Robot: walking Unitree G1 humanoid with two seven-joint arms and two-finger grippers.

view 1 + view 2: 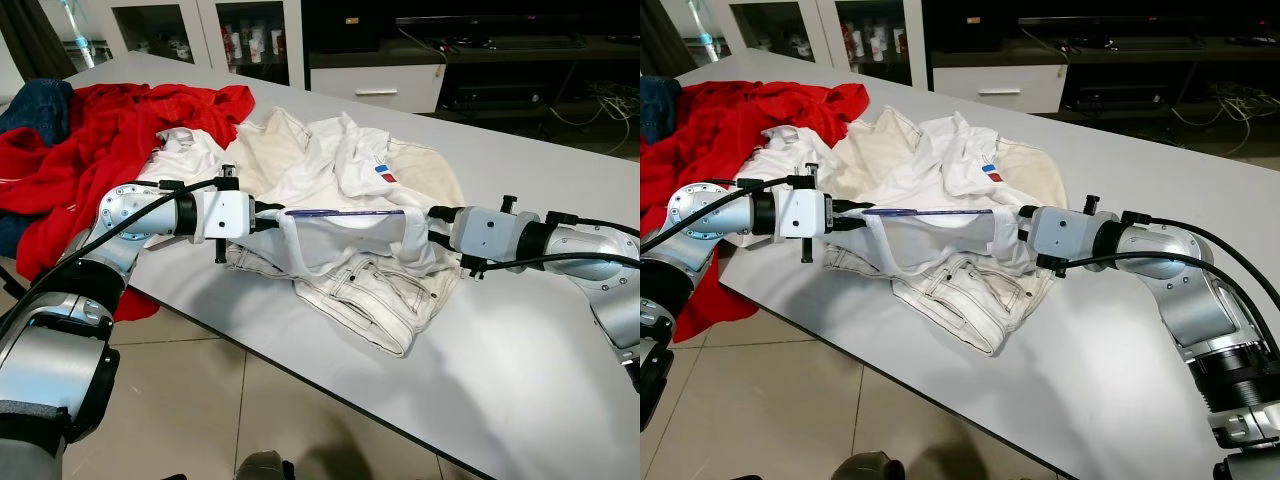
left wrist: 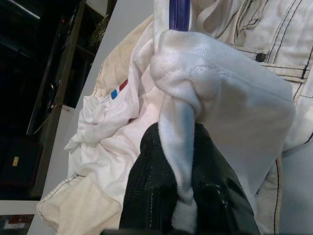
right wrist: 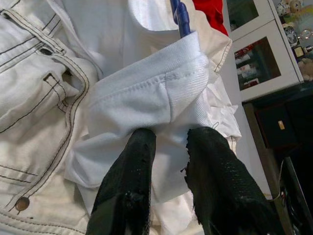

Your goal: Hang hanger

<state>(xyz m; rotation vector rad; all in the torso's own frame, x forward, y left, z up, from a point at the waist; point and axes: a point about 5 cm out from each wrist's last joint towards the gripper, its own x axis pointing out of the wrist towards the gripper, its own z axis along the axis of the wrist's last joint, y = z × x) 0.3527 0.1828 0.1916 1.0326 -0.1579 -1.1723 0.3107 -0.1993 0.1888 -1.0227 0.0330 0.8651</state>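
In the left eye view, the two silver arms are reaching toward each other over a light grey table, and between them a thin blue hanger bar is running level inside a white sleeveless knit top that is hanging stretched just above the tabletop. The left gripper is meeting one end of the top and the right gripper the other, and both sets of fingertips are in view here. Under the top, cream denim jeans with dark stitching are lying crumpled near the table's front edge, and behind them a heap of white and cream garments is touching a red fleece garment that is spilling off the table's left side. The right eye view is showing the same layout, with the hanger's hook hidden from sight. In the left wrist view, the black fingers are pressing together on a twisted strap of the top, and the blue bar is poking out beyond the bunched cloth. In the right wrist view, the two black fingers are standing slightly apart with the folded hem of the top lying beyond their tips, so a firm pinch cannot be confirmed.
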